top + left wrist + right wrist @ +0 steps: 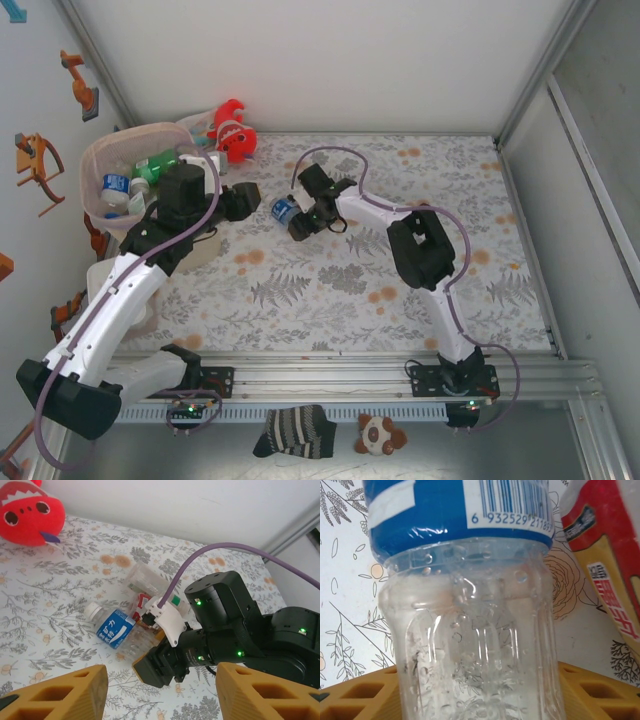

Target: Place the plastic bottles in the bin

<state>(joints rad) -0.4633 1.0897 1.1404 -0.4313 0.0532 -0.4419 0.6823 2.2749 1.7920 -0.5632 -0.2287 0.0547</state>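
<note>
A clear plastic bottle with a blue label [470, 630] lies on the floral cloth, and my right gripper [480, 690] is closing on its lower body, an orange finger on each side. From above, that bottle [283, 209] sits left of the right gripper [300, 218]. A red-labelled bottle [600, 555] lies just beside it, and another clear one [145, 580] lies behind. My left gripper [160, 700] hangs open and holds nothing, close to the left of them and beside the bin [95, 150]. The pale-pink bin holds several bottles, one of them green [155, 165].
A red-orange fish plush [232, 130] lies beside the bin against the back wall. The right arm's wrist [235, 630] is directly in front of my left fingers. Striped socks [293, 430] and a small toy [380, 435] lie below the front rail.
</note>
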